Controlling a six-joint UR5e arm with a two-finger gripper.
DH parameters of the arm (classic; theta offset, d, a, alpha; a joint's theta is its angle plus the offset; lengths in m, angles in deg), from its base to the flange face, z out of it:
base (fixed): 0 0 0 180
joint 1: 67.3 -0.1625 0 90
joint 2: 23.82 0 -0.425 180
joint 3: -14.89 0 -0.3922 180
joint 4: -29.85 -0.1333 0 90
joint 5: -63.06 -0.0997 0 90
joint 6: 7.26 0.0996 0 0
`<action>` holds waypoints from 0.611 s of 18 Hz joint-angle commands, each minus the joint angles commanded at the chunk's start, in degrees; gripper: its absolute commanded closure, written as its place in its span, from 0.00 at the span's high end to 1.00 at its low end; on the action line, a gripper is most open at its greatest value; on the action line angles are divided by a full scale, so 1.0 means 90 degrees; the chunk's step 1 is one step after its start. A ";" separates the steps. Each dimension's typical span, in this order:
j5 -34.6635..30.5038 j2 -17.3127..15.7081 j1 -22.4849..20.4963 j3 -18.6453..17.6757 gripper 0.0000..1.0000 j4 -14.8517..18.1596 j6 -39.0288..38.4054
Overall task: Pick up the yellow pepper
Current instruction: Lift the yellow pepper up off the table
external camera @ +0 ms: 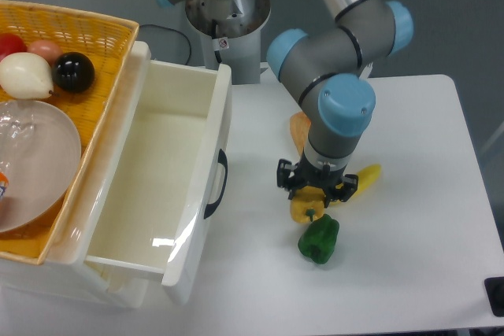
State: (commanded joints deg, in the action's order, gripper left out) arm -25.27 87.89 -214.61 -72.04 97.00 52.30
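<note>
One gripper (313,194) stands over the white surface (409,234), its fingers closed on the one yellow pepper (305,208), which sits just below the wrist. One green pepper (319,239) lies just beside it, nearer the front edge. One banana (364,179) shows behind the gripper. One open white drawer (169,171) stands to the side. One wicker basket (79,25) holds one black ball (74,72) and one pale pink plate.
</note>
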 joint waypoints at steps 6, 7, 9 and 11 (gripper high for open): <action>0.0097 -0.0108 0.0263 0.0118 0.23 -0.0010 0.0481; 0.0107 -0.0117 0.0293 0.0117 0.23 -0.0029 0.0598; 0.0136 -0.0146 0.0449 0.0176 0.23 0.0000 0.0842; 0.0127 -0.0225 0.0556 0.0157 0.23 0.0019 0.1066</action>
State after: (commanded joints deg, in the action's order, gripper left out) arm -24.13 85.87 -209.60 -70.63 97.17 61.90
